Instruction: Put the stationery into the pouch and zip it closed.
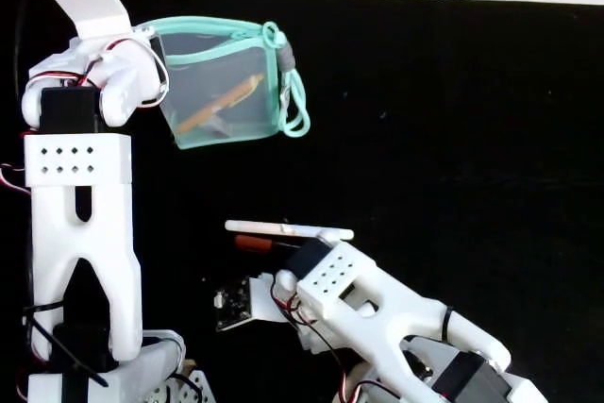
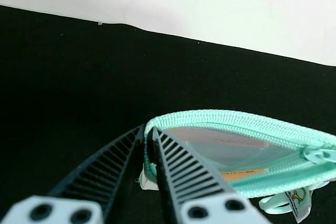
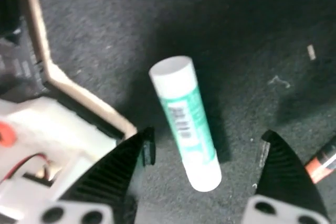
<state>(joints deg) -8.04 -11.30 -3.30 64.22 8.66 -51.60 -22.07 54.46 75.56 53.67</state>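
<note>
The left gripper [image 2: 148, 132] had its jaws clamped on the pouch [image 2: 236, 148] rim, mouth unzipped, a pencil [image 1: 222, 103] inside. The right gripper [image 3: 206, 141] hovered, jaws apart, the glue stick [image 3: 186, 119] lying between them. The loading step seemed underway; next it likely needed lowering and closing.

Pouch mouth: the pouch [image 2: 226, 148] gapes open; the left pincer [image 2: 148, 136] clamps one corner.
Beside glue stick [image 3: 184, 114]: worktop [image 3: 247, 45] shows on both sides, inside the right pincer [image 3: 206, 142]'s spread fingers [image 3: 123, 169].
Obstacle: red pen [image 3: 323, 161] just beside one finger.
</note>
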